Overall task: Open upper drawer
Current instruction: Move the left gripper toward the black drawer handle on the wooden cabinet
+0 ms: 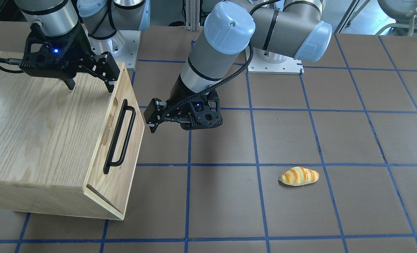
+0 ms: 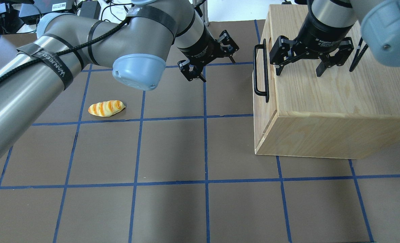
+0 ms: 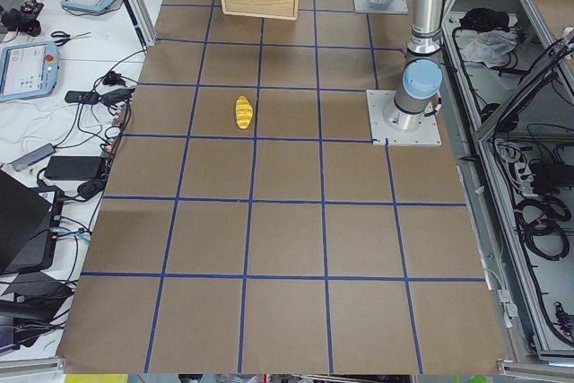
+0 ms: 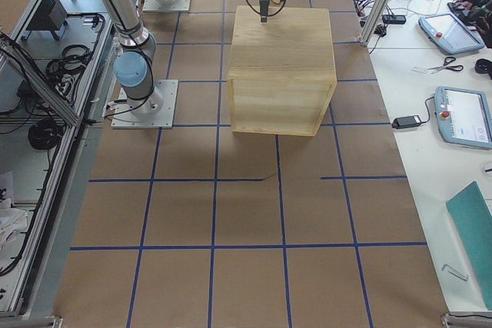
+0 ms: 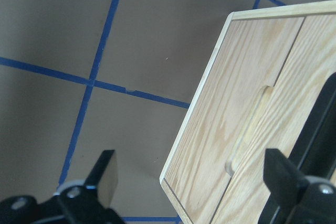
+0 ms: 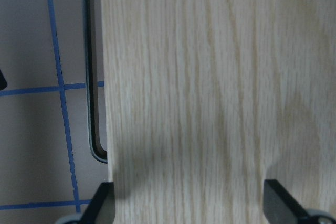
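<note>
The upper drawer [image 1: 128,149] is a light-wood front panel with a black bar handle [image 1: 120,135], flush with the front of the oak box [image 1: 43,133]. The handle also shows in the overhead view [image 2: 260,72]. My left gripper [image 1: 151,120] is open and empty, hovering above the table a short way in front of the handle, apart from it. In the left wrist view [image 5: 191,182] it faces the drawer front [image 5: 294,77] and its notch [image 5: 252,129]. My right gripper [image 2: 298,73] is open and empty just above the box top, near its front edge.
A toy bread loaf [image 1: 299,175] lies on the brown mat with blue grid lines, well away from the box on my left side. A plain wood panel [image 5: 226,119] adjoins the drawer front. The box stands on my right side [image 2: 338,108].
</note>
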Tool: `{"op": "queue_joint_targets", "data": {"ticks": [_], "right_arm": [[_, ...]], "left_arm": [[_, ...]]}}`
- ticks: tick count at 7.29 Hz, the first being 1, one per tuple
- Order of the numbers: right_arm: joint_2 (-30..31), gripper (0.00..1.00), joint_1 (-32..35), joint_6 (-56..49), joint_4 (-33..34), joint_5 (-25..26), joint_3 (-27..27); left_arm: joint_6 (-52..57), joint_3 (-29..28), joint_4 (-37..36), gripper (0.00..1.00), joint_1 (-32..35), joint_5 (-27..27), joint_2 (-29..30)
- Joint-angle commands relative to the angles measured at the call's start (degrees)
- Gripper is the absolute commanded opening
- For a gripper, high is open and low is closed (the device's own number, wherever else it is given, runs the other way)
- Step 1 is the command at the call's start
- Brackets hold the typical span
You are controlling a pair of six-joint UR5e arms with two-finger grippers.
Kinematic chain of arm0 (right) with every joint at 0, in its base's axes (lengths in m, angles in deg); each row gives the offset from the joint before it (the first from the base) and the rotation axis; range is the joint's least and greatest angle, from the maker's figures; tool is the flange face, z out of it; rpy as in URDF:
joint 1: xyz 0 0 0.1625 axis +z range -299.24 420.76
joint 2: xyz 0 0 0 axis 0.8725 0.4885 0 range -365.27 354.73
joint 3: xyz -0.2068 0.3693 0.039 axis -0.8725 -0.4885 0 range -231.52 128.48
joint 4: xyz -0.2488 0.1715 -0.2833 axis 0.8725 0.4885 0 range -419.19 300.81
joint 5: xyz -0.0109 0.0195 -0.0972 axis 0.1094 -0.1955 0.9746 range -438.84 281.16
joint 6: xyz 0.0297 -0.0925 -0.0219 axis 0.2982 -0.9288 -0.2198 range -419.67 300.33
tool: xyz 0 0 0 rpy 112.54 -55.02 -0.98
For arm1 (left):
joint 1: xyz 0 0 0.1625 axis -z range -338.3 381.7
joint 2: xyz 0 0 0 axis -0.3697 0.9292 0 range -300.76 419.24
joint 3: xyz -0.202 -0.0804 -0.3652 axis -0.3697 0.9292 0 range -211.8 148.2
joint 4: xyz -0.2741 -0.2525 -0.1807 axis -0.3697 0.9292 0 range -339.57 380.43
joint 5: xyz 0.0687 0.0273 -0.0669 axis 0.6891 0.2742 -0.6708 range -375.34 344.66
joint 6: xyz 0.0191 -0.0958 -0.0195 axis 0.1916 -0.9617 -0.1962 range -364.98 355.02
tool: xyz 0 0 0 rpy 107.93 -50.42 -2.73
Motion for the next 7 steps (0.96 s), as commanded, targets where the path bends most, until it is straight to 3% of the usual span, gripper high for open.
{"op": "queue_joint_targets", "data": {"ticks": [1,7], "right_arm": [[0.0,1.0,0.0,0.0,0.0,0.0,0.0],[0.0,1.0,0.0,0.0,0.0,0.0,0.0]], "left_arm": [[-1.5,0.0,-1.9,1.0,0.9,-2.9,1.5],[-2.2,0.0,-4.7,1.0,3.8,-3.5,3.0]]}}
